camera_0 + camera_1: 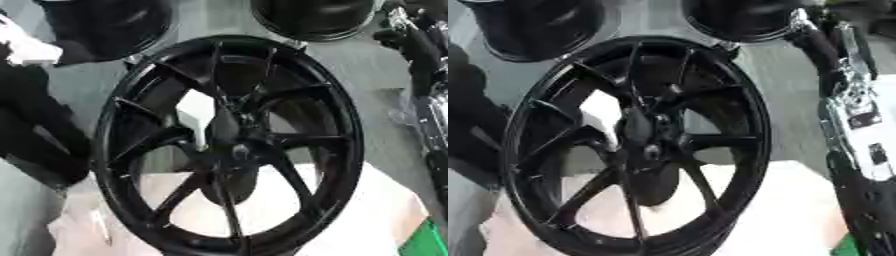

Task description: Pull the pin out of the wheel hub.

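A large black spoked wheel (232, 145) stands tilted in the middle, its lower rim on white padding (372, 215). Its hub (238, 150) is dark, and I cannot make out a pin on it. A white patch (196, 117) shows in front of the spokes just left of the hub. My right arm (846, 105), silver and black, runs down the right edge, clear of the rim. Its dark upper end (802, 27) sits near the top of the wheel, where the hand is not clear. A black mass (35, 135) at the left, beside the rim, looks like my left arm.
Two other black round objects stand at the back: one at the top left (109, 25), one at the top right (315, 17). Grey floor (376, 75) lies between them and the wheel. A green thing (429, 242) shows at the lower right corner.
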`<state>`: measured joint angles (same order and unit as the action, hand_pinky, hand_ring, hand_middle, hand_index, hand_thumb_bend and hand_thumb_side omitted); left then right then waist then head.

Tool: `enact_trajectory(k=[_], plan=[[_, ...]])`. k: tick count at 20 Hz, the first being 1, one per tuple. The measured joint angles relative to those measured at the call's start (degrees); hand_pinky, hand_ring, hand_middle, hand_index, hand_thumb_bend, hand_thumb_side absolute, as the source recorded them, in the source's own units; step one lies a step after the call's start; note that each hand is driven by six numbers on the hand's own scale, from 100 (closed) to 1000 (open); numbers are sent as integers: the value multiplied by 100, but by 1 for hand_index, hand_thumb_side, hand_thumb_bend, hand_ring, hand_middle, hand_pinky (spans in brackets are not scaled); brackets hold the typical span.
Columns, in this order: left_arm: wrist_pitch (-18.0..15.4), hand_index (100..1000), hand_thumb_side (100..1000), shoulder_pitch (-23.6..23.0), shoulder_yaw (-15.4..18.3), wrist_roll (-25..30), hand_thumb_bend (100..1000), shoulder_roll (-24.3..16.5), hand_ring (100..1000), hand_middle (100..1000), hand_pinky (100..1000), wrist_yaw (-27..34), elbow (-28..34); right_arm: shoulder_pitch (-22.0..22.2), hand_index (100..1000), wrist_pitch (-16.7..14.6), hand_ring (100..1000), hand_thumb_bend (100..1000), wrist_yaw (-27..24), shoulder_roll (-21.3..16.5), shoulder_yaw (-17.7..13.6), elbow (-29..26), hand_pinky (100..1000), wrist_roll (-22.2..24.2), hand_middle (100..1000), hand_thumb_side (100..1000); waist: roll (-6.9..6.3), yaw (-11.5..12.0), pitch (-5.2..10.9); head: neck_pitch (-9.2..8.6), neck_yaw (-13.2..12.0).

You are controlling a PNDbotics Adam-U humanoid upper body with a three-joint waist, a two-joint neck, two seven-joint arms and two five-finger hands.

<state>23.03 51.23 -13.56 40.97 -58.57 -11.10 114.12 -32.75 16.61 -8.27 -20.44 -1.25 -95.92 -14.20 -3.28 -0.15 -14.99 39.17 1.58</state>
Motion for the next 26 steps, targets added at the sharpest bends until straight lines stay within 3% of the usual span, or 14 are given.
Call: enact_trajectory(k=[7,11,20,21,26], plan=[[12,793,278,-85,75,-85,473,-50,790,748,839,-86,0,0,723,-11,647,100,0,0,-14,0,805,-14,607,491,4,-17,-10,-4,-8],[3,818,301,-90,73,-74,517,-50,799,760,846,-99,0,0,723,-13,647,100,0,0,-14,0,805,-29,607,491,4,-21,-11,-7,-27],[-180,830,297,117,-107,337,546,-40,806,767,850,67,0,0,722,-12,647,100,0,0,-13,0,805,-29,607,491,3,-25,-11,-7,-49],[-186,853,291,119,-107,353,653,-40,855,810,886,68,0,0,722,-12,647,100,0,0,-13,0,805,-29,606,494,3,-25,-11,-7,-49],[-362,865,295,305,-436,589,662,167,854,810,884,261,0,-31,722,1,647,100,0,3,28,0,805,7,607,494,-61,-150,-11,-59,-130]])
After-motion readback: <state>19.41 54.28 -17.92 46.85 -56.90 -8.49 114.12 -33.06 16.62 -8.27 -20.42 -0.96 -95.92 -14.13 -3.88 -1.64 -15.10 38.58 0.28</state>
